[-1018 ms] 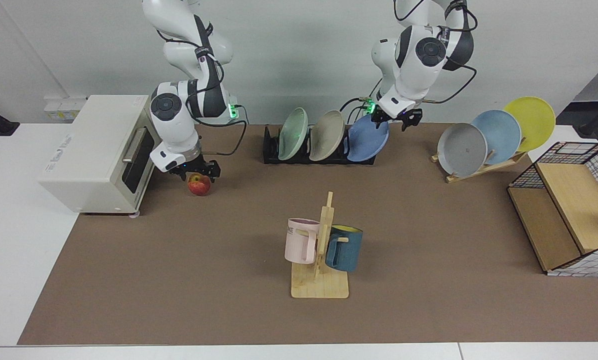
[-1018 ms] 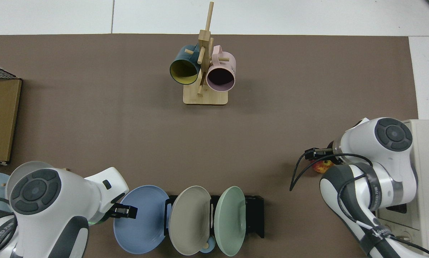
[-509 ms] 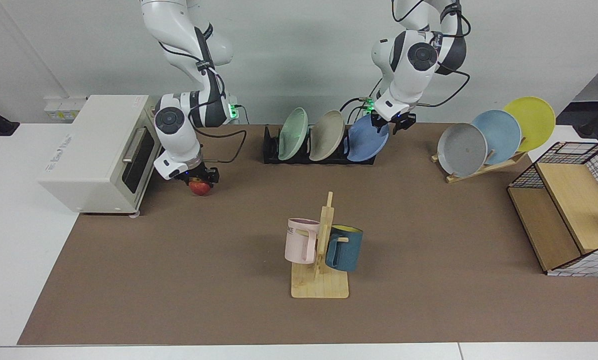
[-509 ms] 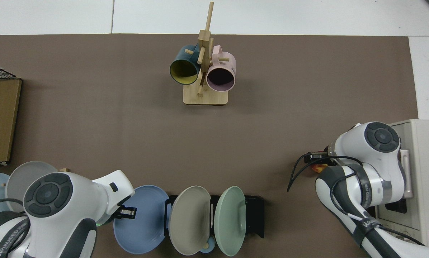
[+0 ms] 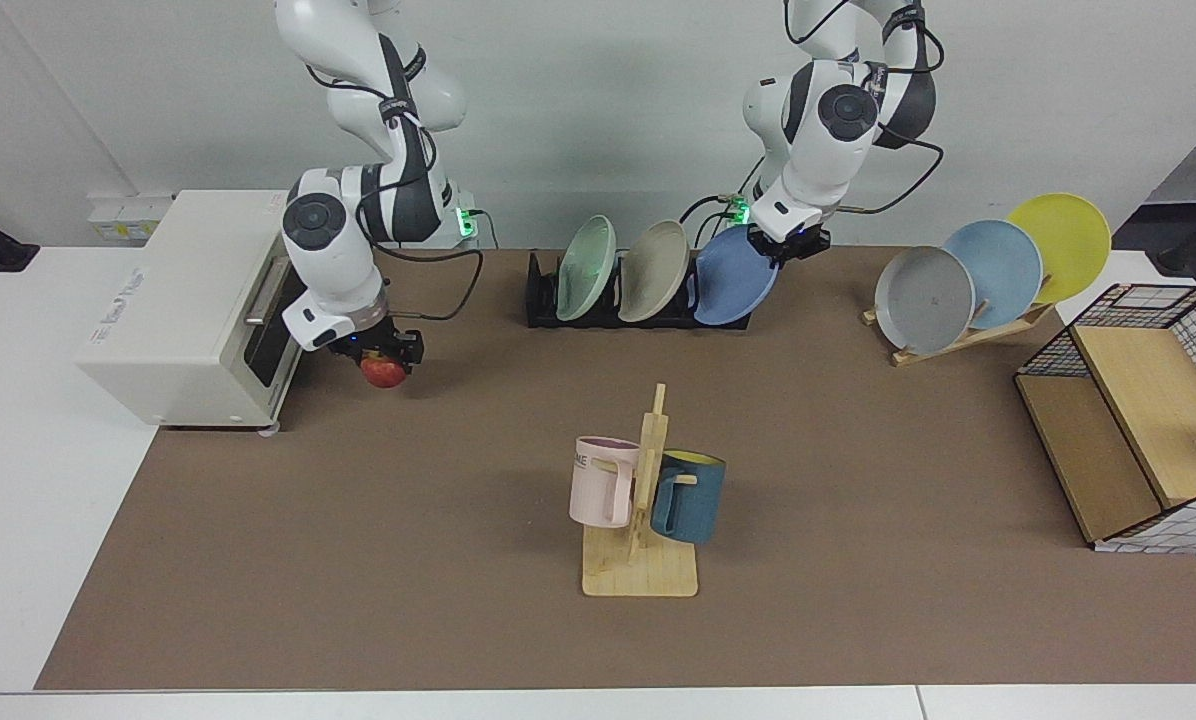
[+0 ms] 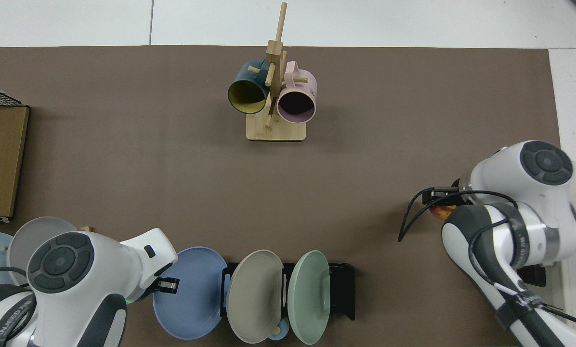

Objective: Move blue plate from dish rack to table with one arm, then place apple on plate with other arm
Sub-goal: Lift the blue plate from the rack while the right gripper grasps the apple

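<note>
1. Blue plate (image 5: 733, 279): round, shallow, matte periwinkle, leaning tilted at the end slot of the low black dish rack (image 5: 541, 300), beside a beige plate (image 5: 655, 271) and a pale green plate (image 5: 586, 267).
2. Left hand (image 5: 790, 243), at the plate's upper rim, fingers closed on the edge; plate not yet out of the rack. Seen from above at the plate's side (image 6: 165, 285).
3. Apple (image 5: 383, 371): small, red with yellow patches, pinched between the closed fingers of the right hand (image 5: 385, 357), raised just off the brown mat of the bench (image 5: 358, 560), beside the white toaster oven (image 5: 193, 300).
4. From above, only a sliver of the apple (image 6: 441, 211) showing under the right hand (image 6: 437, 198).
5. Mid-bench: wooden mug stand (image 5: 642, 540) with a pink mug (image 5: 601, 480) and a dark teal mug (image 5: 690, 495).
6. Far side: slanted wooden stand holding grey (image 5: 923, 298), sky-blue (image 5: 998, 260) and yellow (image 5: 1063, 235) plates, well apart from the rack.
</note>
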